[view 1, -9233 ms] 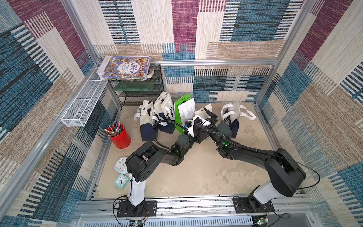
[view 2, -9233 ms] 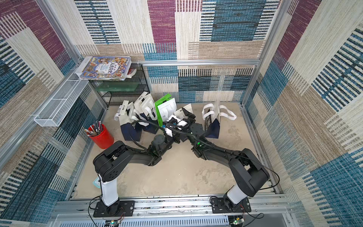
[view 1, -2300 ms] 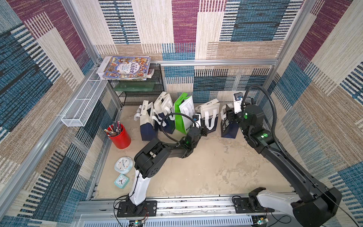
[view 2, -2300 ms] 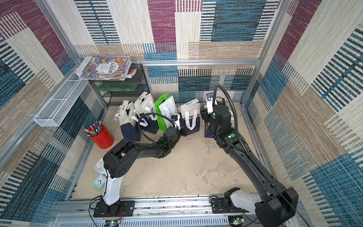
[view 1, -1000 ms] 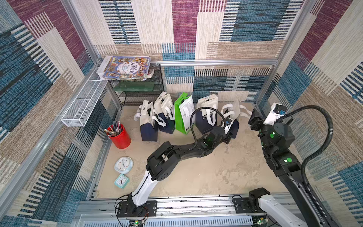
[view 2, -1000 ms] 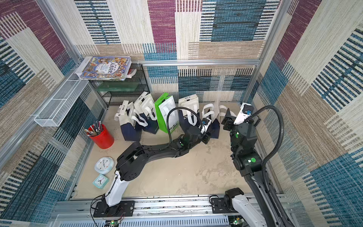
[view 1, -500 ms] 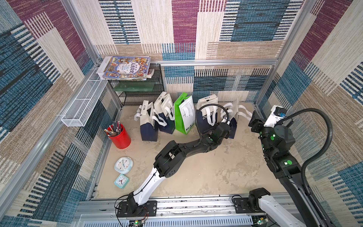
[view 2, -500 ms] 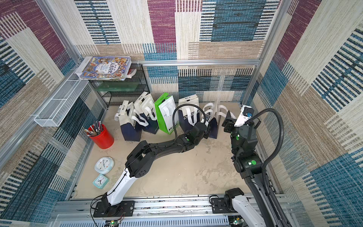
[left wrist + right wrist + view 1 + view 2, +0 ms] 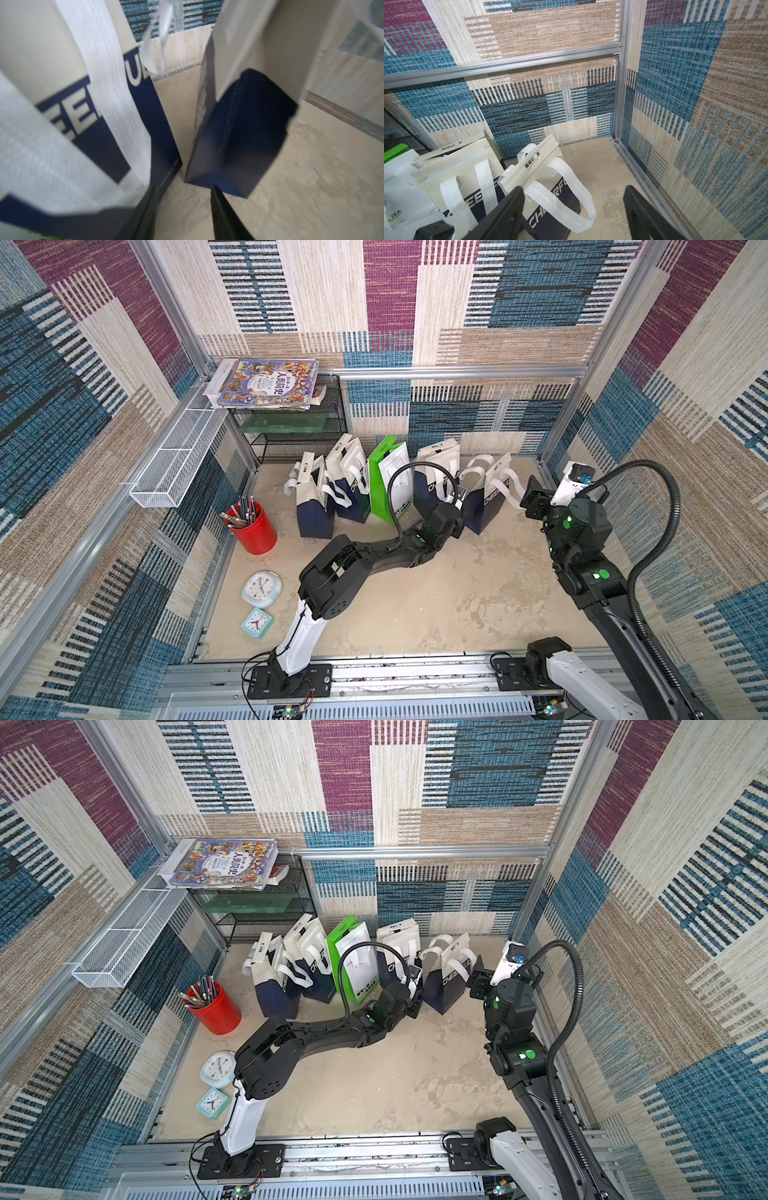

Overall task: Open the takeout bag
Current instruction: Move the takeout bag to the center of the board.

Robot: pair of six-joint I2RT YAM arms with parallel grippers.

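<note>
The takeout bag (image 9: 486, 499), cream above and navy below with white handles, stands at the right end of a row of bags in both top views (image 9: 451, 977). Its top edges lie close together in the right wrist view (image 9: 542, 172). My left gripper (image 9: 457, 512) hangs above the floor, in front of the gap between this bag (image 9: 239, 135) and its navy neighbour (image 9: 83, 104). It is open (image 9: 182, 199), with only bare floor between the fingers. My right gripper (image 9: 536, 499) hangs open (image 9: 573, 199) above and to the right of the bag, holding nothing.
Left of the takeout bag stand a green and white bag (image 9: 388, 481) and several more navy bags (image 9: 313, 497). A red pen cup (image 9: 251, 526) and two clocks (image 9: 262, 589) sit at the left. A wire shelf with books (image 9: 266, 383) fills the back left corner. The metal side rail (image 9: 633, 166) runs close on the right.
My left gripper has slid left, from in front of the takeout bag toward the gap beside it. The right arm has moved right and up and stays open.
</note>
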